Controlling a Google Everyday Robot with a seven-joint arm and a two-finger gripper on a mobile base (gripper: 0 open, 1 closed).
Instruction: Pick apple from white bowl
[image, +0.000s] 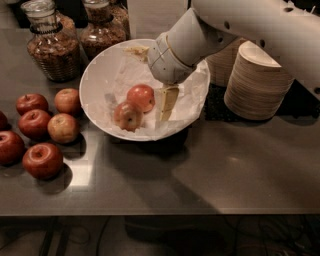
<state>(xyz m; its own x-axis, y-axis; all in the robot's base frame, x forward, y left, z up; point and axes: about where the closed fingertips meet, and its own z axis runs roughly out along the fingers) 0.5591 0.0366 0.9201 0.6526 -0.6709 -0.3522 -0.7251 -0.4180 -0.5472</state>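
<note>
The white bowl (90, 102), lined with crumpled white paper, stands at the back middle of the dark table. Two apples lie in it. The orange-red apple (141, 96) is near the centre, and a yellowish-blotched apple with a dark stem dimple (128, 116) touches it at the front left. My gripper (166, 103) reaches down into the bowl from the upper right. Its beige tip is just right of the orange-red apple, very close to it or touching it. The white wrist (172, 55) hangs over the bowl's back right part and hides the rim there.
Several darker red apples (42, 160) lie in a group on the table at the left. Two glass jars (52, 47) stand at the back left. Stacks of beige paper bowls (257, 82) stand at the right, close to the arm. The table's front edge runs along the bottom.
</note>
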